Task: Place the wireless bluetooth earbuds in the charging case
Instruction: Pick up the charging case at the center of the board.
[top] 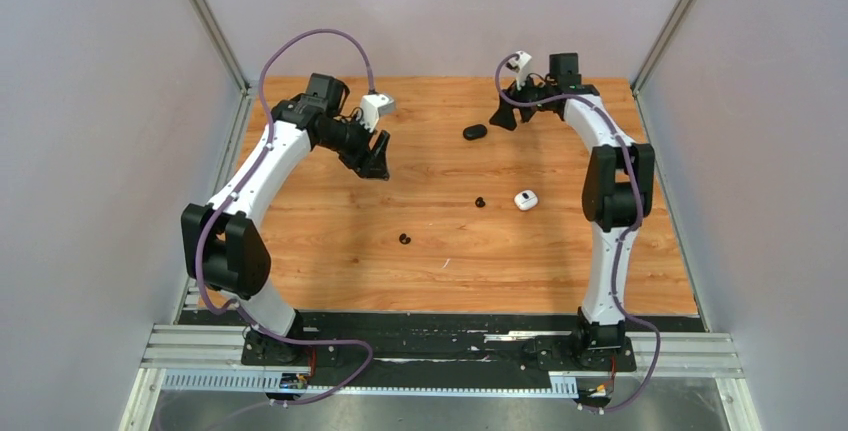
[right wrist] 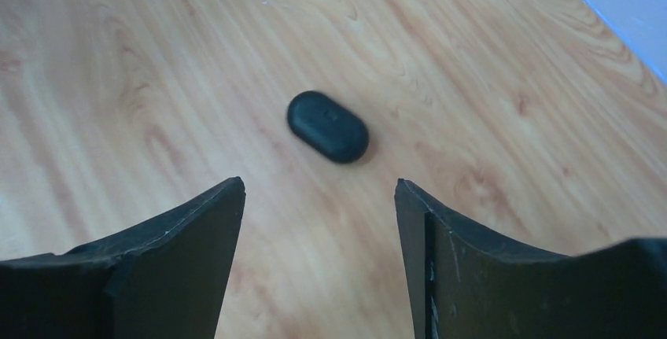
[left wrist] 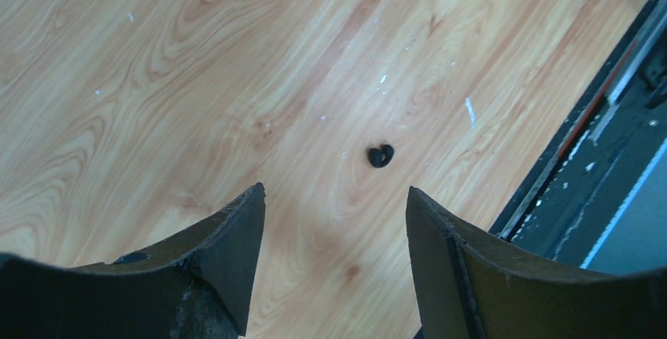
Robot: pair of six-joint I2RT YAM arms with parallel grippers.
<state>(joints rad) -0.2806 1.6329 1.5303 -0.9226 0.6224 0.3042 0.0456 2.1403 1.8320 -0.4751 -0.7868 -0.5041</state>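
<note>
Two black roundish earbuds lie on the wooden table, one at the middle and one nearer the front. The nearer one also shows in the left wrist view, ahead of my open, empty left gripper, which hangs above the table at the back left. A closed black oval charging case lies at the back middle. It shows in the right wrist view just ahead of my open, empty right gripper, which is to the case's right. No white earbuds are visible.
A small white charging case lies right of the middle black earbud. The black rail at the table's front edge shows in the left wrist view. Grey walls enclose the table on three sides.
</note>
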